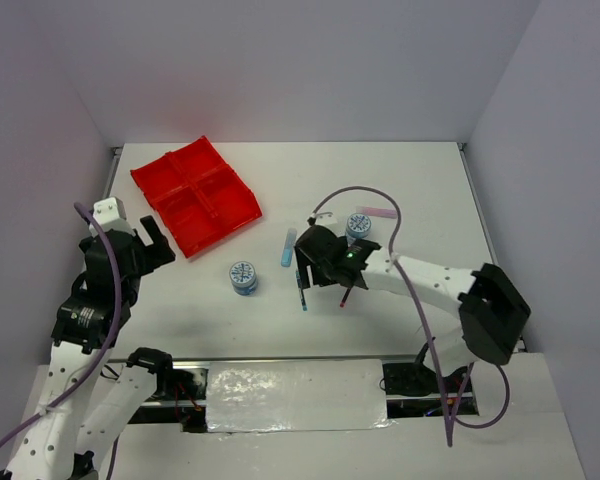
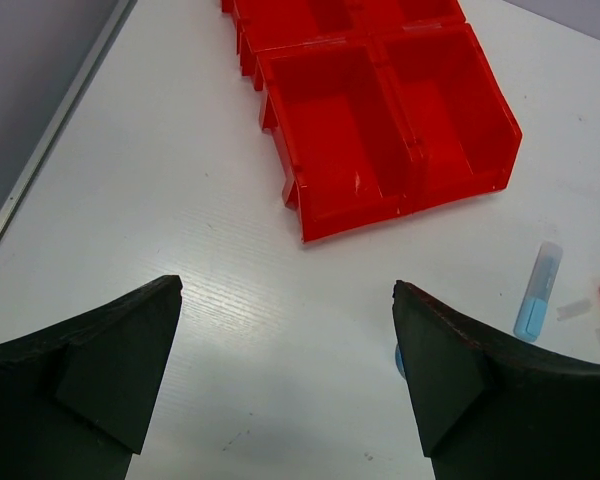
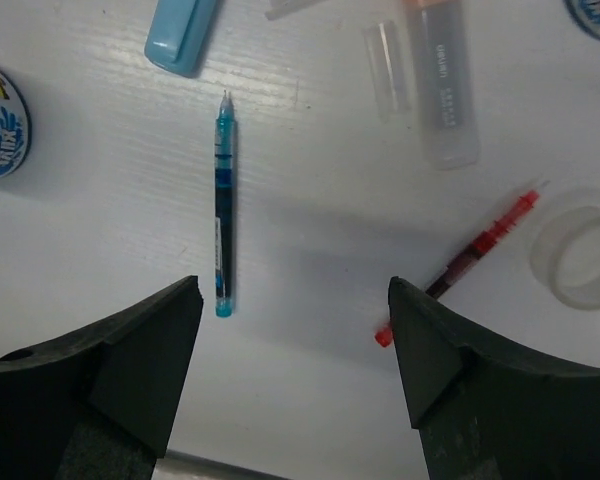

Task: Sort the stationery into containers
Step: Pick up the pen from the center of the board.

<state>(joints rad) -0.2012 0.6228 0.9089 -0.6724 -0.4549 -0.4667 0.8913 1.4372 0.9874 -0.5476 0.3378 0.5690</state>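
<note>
Blue pen (image 3: 224,200): ahead of right gripper (image 3: 295,290), long axis running away from it, tip at far end. Red pen (image 3: 470,262): diagonal, by opposite finger. Right jaws spread, empty. Left gripper (image 2: 288,290): spread, empty, red tray (image 2: 350,205) ahead.

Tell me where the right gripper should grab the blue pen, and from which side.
Take the blue pen at mid-barrel, coming straight down from above. It lies flat with bare table on both sides, and its length runs crosswise to the right gripper's open jaws, so they would close across the thin barrel.
</note>
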